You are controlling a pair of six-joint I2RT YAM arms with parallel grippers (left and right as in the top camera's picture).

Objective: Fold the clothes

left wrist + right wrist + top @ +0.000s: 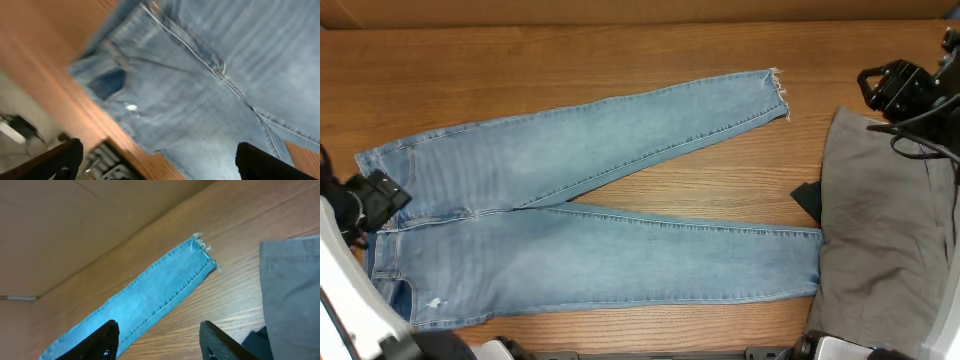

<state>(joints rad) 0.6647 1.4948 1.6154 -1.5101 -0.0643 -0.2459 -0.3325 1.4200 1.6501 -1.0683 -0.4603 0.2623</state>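
Observation:
Light-blue denim jeans [580, 200] lie flat on the wooden table [620, 60], waist at the left, legs spread in a V toward the right. The upper leg ends in a frayed hem [778, 92]. Grey trousers [880, 230] lie at the right, overlapping the end of the lower leg. My left gripper [370, 200] is at the waistband, open and empty; its view shows the jeans' seat seam [220, 75] between the fingers [157, 162]. My right gripper [900, 85] hovers above the grey trousers' top, open and empty [160, 340], looking at the upper leg [150, 295].
A cardboard-brown wall [640, 10] runs along the table's far edge. The table's front edge [65, 100] is close to the jeans' waist. A dark object [808, 200] sits at the grey trousers' left edge. Cables [930, 130] hang by the right arm.

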